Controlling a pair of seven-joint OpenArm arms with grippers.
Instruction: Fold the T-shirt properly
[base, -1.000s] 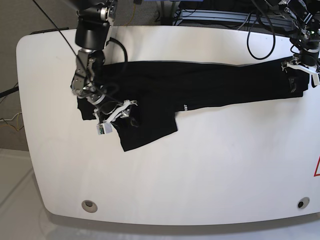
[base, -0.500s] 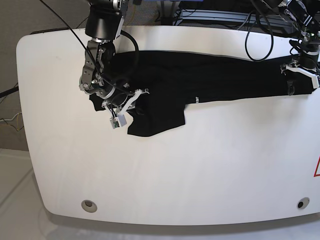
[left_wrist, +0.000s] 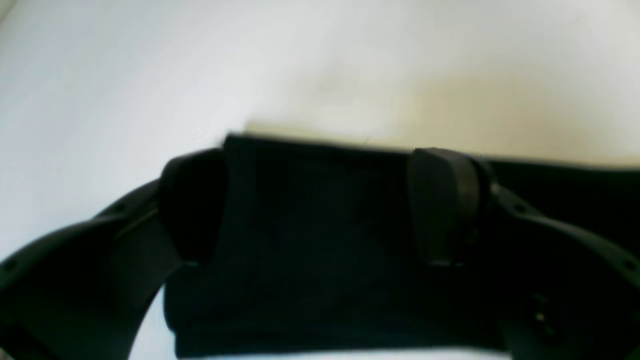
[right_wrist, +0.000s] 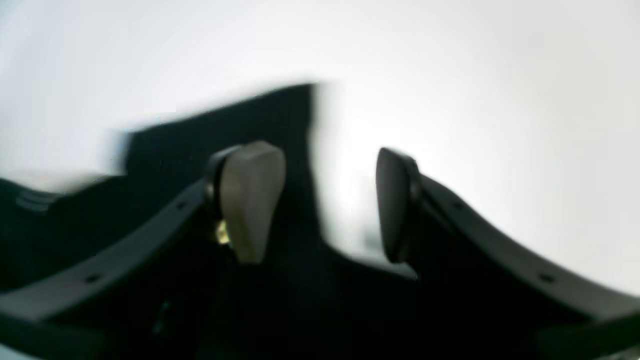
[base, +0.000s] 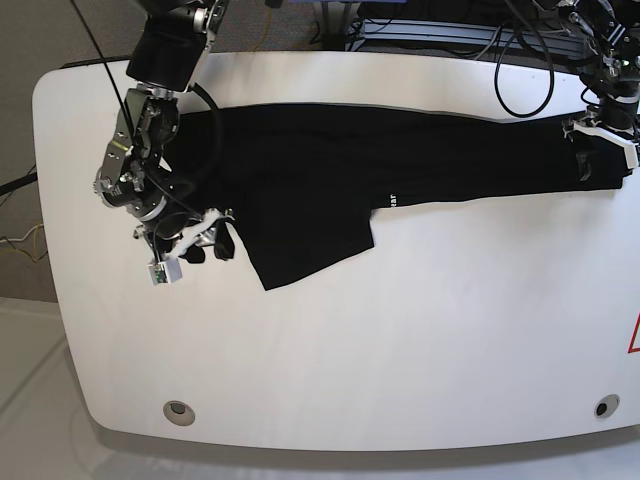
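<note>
The T-shirt (base: 400, 160) lay stretched long across the table (base: 400, 340). The right gripper (base: 195, 243) gaped empty just beside its sleeve end (nearer); the left gripper (base: 603, 135) straddled the far hem, grip unclear.

T-shirt (base: 330, 165): soft matt black cloth, slightly creased; table (base: 400, 330): smooth white top with faint sheen; left gripper (left_wrist: 320, 200) fingers (left_wrist: 440, 200) of matt black plastic; right gripper (right_wrist: 320, 200) pad (right_wrist: 250, 195) dull beige, smooth.
</note>
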